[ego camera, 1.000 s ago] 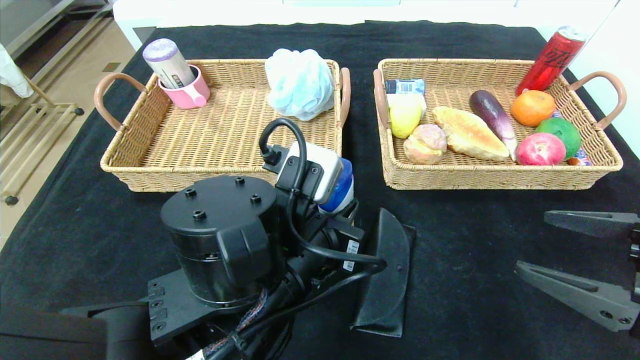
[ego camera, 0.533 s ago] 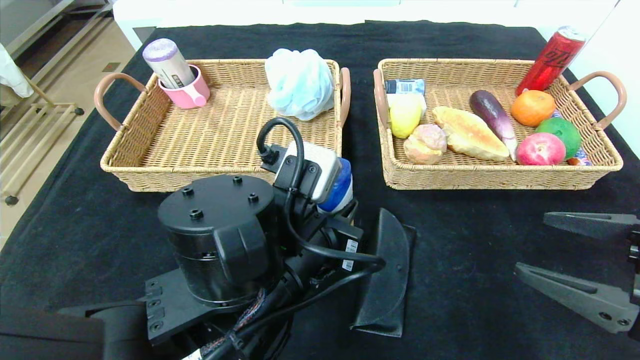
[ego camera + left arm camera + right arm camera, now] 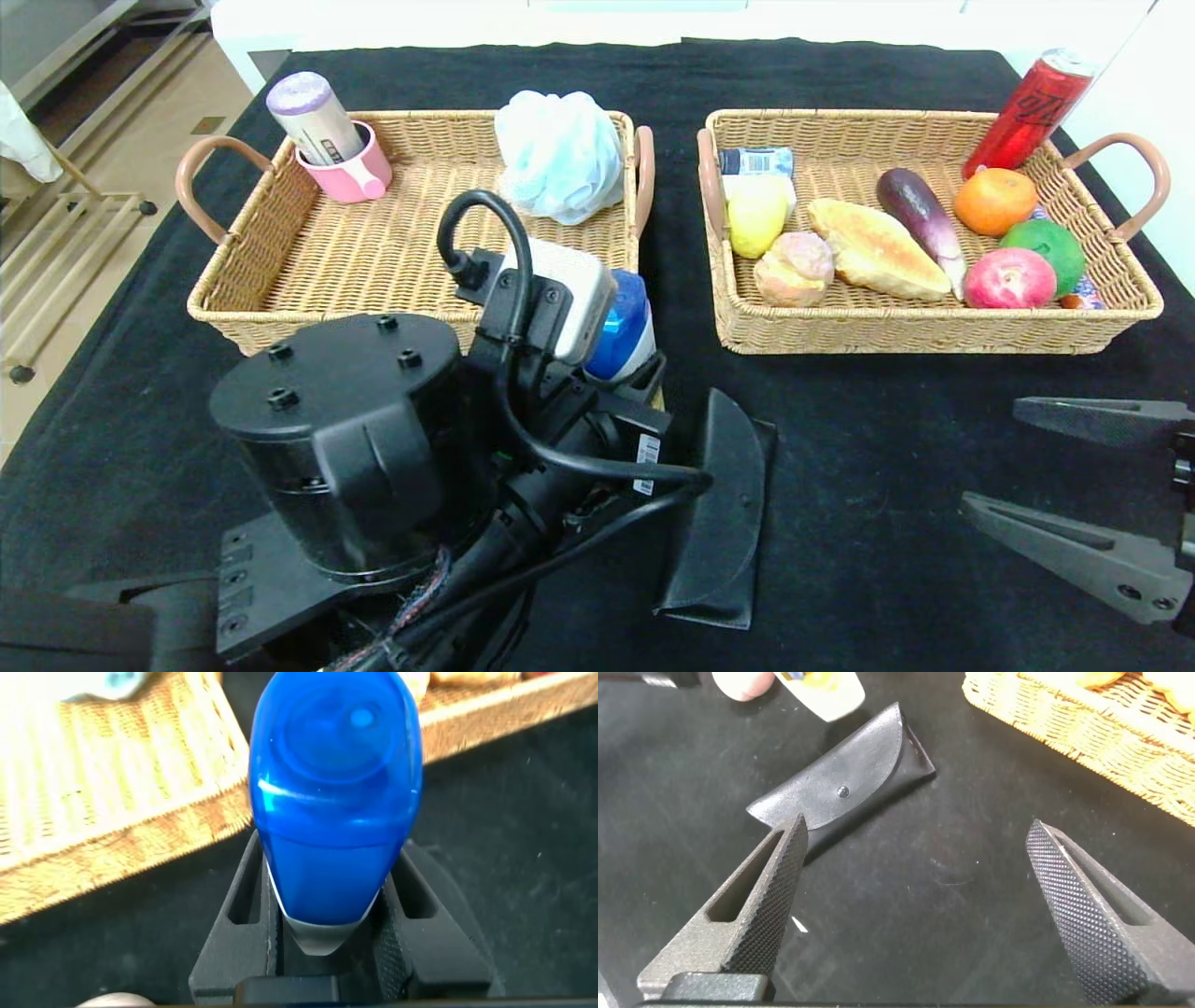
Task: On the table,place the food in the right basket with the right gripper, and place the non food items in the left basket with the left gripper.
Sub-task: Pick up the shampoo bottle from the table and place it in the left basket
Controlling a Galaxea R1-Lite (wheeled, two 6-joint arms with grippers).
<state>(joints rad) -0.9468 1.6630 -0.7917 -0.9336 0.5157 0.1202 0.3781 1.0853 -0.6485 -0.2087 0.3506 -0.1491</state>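
The blue-capped bottle (image 3: 624, 325) is clamped in the left gripper (image 3: 327, 919), whose jaws press on both its sides; it is held above the near right corner of the left basket (image 3: 280, 308), cap pointing up. That basket already holds a pink cup (image 3: 350, 173) with a purple-topped tube in it at its far left and a pale blue bath sponge (image 3: 558, 154) at its far right. A black leather case (image 3: 724, 518) lies on the bench (image 3: 887, 448) just right of the left arm. The right gripper (image 3: 915, 915) hovers low at the near right of the bench, jaws spread wide with nothing between them. The right basket (image 3: 934, 327) contains fruit, bread, an eggplant (image 3: 920, 219) and a red can (image 3: 1027, 107).
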